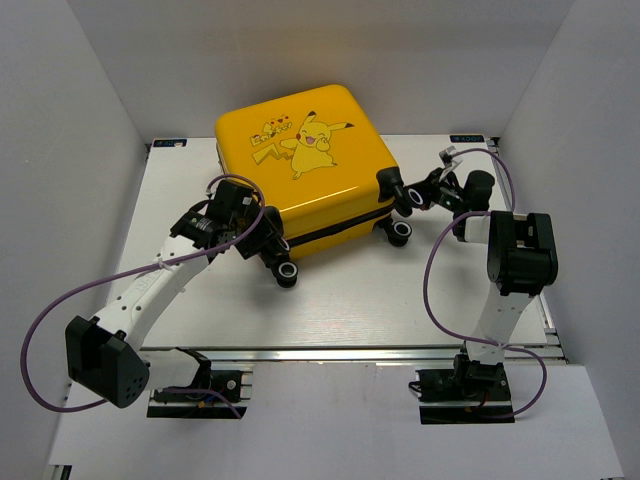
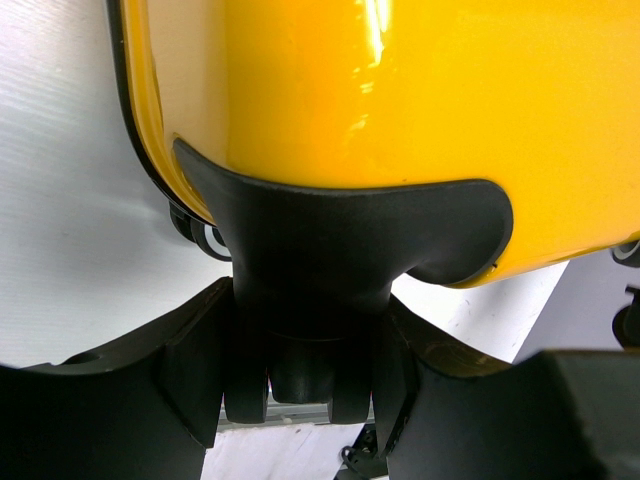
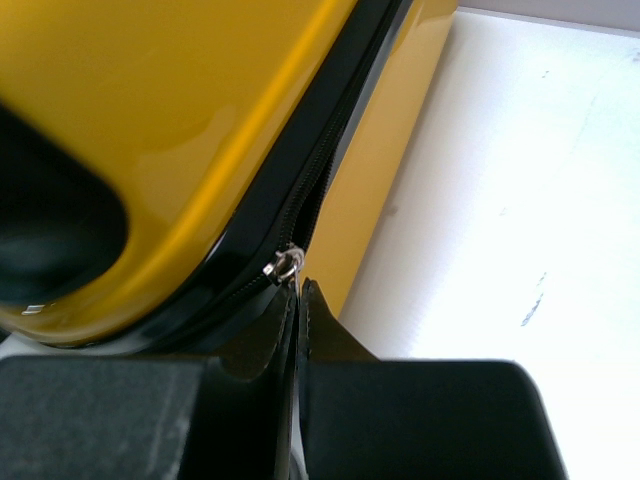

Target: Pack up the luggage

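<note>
One white table [image 1: 330, 305] carries the yellow luggage [image 1: 305, 165], which lies closed and flat at the far middle, cartoon print up, turned so its wheeled edge faces the near side. At the near-left corner of that edge, the left gripper [image 2: 305, 350] is clamped on a black wheel bracket [image 2: 340, 230] moulded onto the shell, with its fingers [image 2: 190, 370] pressed against either side. At the near-right corner, the right gripper [image 3: 301, 295] is narrowed to a sliver. Its tips touch the black zipper trim [image 3: 310, 200] just under the metal zipper pull [image 3: 285, 265]; I cannot tell whether the pull's tab sits between them. Small wheels [image 1: 402, 231] stick out along the near edge.
</note>
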